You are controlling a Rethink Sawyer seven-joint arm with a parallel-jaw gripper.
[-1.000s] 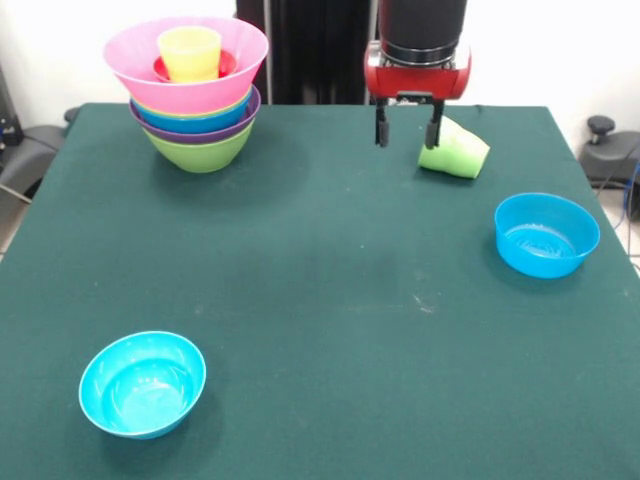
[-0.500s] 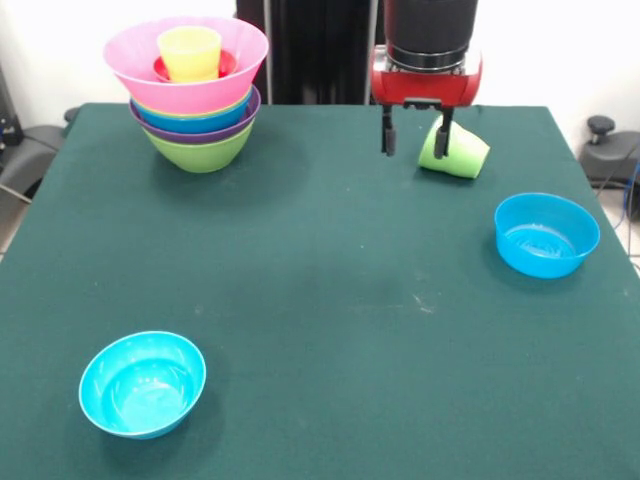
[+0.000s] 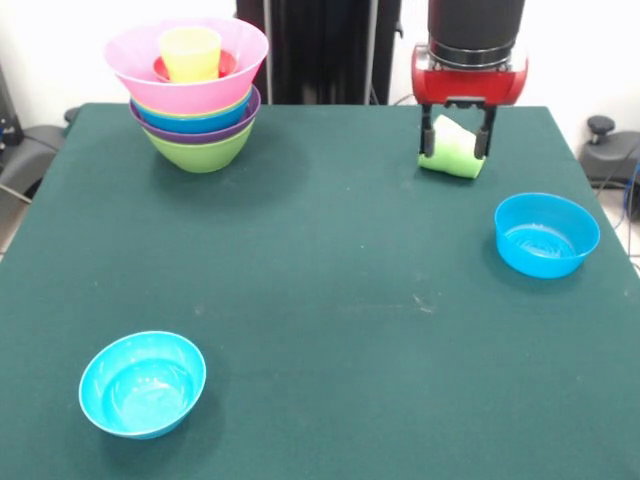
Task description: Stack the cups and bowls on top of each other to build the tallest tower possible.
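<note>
Comparing this moment with the one before, we saw that the hand [image 3: 456, 139] had shifted to the right, and its spread fingers now hung well above the light green cup [image 3: 454, 149], which lay tipped on its side on the table [image 3: 320, 290], where earlier the hand hung just left of it. We found the rest unmoved: the tower [image 3: 190, 95] with the yellow cup [image 3: 190, 53] on top, the blue bowl [image 3: 546, 234] and the cyan bowl [image 3: 142, 384].

Pincer [image 3: 455, 137] pointing down, fingers spread apart
</note>
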